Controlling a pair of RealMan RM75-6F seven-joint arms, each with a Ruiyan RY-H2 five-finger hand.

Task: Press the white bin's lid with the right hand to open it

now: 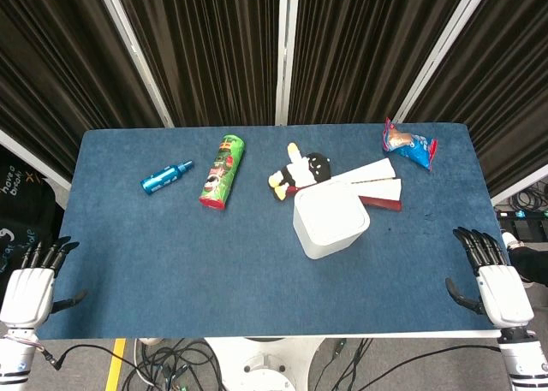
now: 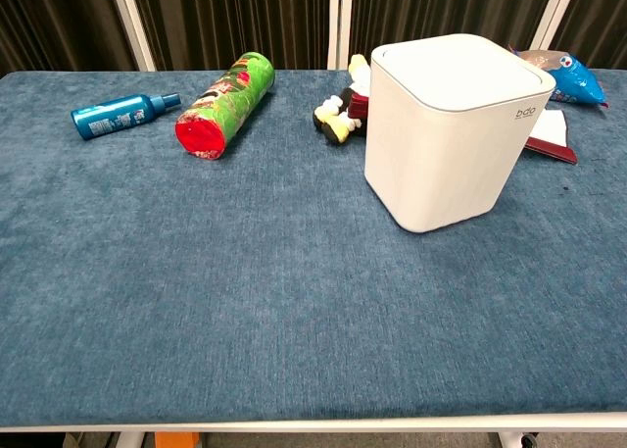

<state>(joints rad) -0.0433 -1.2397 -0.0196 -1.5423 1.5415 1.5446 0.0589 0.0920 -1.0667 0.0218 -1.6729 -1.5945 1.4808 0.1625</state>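
Note:
The white bin (image 1: 330,221) stands right of the table's middle, its lid (image 1: 331,214) flat and closed; the chest view shows the bin (image 2: 446,134) upright with nothing on its lid (image 2: 453,68). My right hand (image 1: 495,279) hovers at the front right corner of the table, fingers spread, holding nothing, well to the right of the bin. At the front left corner my left hand (image 1: 32,280) hangs just off the table edge, fingers apart and empty. Neither hand shows in the chest view.
Behind the bin lie a plush toy (image 1: 300,172), a white and red book (image 1: 379,185) and a blue snack bag (image 1: 409,144). A green chip can (image 1: 222,171) and a blue bottle (image 1: 165,177) lie at the back left. Blue cloth (image 1: 214,271) covers the table.

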